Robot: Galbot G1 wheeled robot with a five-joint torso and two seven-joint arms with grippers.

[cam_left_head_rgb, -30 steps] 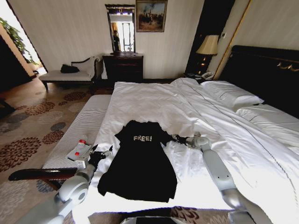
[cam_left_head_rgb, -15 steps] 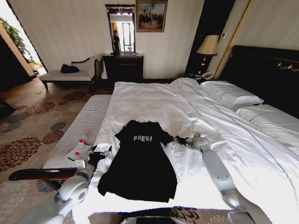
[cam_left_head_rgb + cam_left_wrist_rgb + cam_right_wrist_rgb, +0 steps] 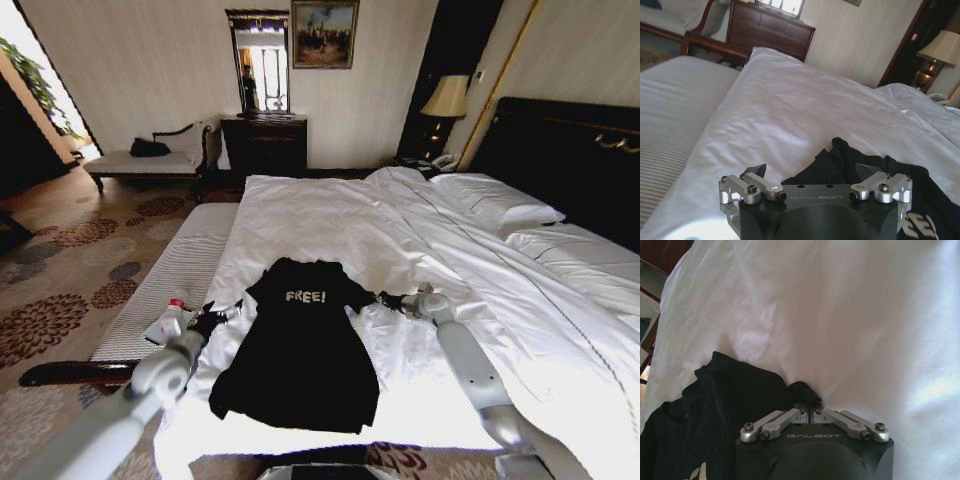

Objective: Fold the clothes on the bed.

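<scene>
Your soft, limp black short-sleeved T-shirt [image 3: 303,345] will sag: right gripper [image 3: 385,299] pinches its three-o'clock sleeve; left gripper [image 3: 222,315] hovers spread at nine.

white-sheeted bed [image 3: 330,215], black T-shirt [image 3: 300,345] on it

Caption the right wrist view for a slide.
Right gripper shut on the sleeve of the black soft-fabric T-shirt on the white-sheeted bed.

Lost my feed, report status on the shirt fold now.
Right gripper shut on the sleeve of the black short-sleeved T-shirt. Left gripper open beside the opposite sleeve. Shirt flat, unfolded on the white-sheeted bed. Nothing in the way.
</scene>
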